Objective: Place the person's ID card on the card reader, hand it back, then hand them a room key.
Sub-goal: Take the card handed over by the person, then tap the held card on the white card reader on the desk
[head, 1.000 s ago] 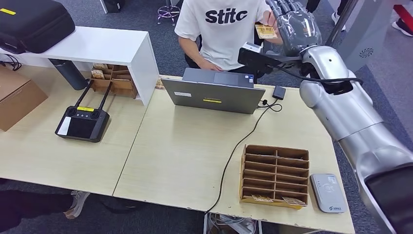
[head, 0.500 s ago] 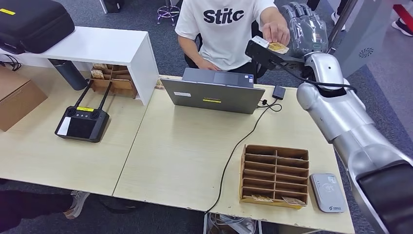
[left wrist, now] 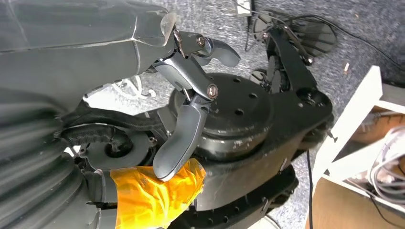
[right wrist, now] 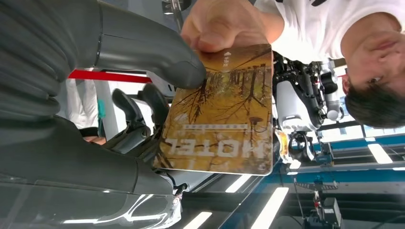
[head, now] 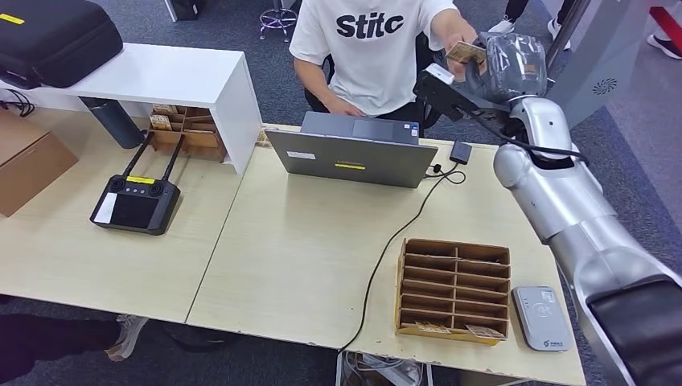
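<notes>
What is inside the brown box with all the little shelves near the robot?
The wooden organizer has mostly empty slots. Two patterned cards lie in its nearest row. Deeper parts of the slots are shadowed, so anything there cannot be seen.

A grey laptop (head: 354, 153) stands on the table (head: 306, 257); a black remote controller (head: 137, 201) lies far to its left; a wooden slotted organizer (head: 454, 289) sits nearer the table's front edge.

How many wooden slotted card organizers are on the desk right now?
2. One wooden organizer sits at the near right beside the card reader; another wooden organizer is tucked under the white shelf, partly hidden.
</notes>
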You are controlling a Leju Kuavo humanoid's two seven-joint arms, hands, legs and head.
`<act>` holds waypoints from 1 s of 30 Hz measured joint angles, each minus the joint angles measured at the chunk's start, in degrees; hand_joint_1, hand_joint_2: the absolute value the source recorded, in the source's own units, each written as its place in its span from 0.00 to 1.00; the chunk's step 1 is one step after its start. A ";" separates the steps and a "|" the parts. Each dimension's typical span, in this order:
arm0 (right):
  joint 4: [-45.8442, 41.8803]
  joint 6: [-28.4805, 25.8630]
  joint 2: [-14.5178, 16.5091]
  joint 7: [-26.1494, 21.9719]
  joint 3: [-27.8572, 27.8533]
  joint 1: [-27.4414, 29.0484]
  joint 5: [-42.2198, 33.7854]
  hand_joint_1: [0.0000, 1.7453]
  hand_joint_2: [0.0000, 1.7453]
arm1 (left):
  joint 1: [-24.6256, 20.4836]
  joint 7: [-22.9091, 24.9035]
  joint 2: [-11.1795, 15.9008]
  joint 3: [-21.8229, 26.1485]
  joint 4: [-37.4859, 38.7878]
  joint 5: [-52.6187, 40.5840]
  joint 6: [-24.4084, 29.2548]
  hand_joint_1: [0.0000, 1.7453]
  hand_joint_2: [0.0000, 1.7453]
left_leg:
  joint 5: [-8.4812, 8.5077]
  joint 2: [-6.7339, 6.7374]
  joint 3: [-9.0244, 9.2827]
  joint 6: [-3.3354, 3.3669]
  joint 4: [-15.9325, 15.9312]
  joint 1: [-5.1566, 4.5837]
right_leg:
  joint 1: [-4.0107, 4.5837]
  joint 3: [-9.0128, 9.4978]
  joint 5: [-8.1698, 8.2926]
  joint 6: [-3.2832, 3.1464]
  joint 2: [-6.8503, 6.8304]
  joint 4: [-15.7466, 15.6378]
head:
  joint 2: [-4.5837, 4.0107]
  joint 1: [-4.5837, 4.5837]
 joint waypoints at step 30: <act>-37.65 -1.65 -16.87 -10.48 -27.62 26.41 -19.05 1.00 1.00 | 17.74 7.64 -0.41 -15.26 -25.45 14.93 10.69 0.00 1.00 | -0.19 -0.05 -0.04 0.18 0.04 -0.04 | -0.02 0.03 -0.05 0.07 -0.07 -0.16 | 0.00 0.01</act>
